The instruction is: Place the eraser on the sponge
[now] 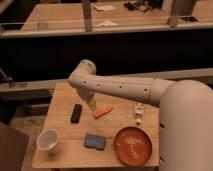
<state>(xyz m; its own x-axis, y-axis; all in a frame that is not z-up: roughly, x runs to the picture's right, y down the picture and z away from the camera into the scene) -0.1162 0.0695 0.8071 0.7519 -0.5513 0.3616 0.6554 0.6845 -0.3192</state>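
On the tabletop [62,98] the eraser [76,113] lies left of the stick [102,112] — the gripper [92,104], jaws down, between them — with the sponge [94,141] nearer, between cup [49,140] and plate [133,145].

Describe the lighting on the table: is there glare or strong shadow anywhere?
Camera view: warm, dim light, the table brighter than the dark band behind; faint sheen on the orange plate, no hard glare; the tool hangs over the table between the eraser and the orange stick, casting no sharp shadow; the sponge is evenly lit.
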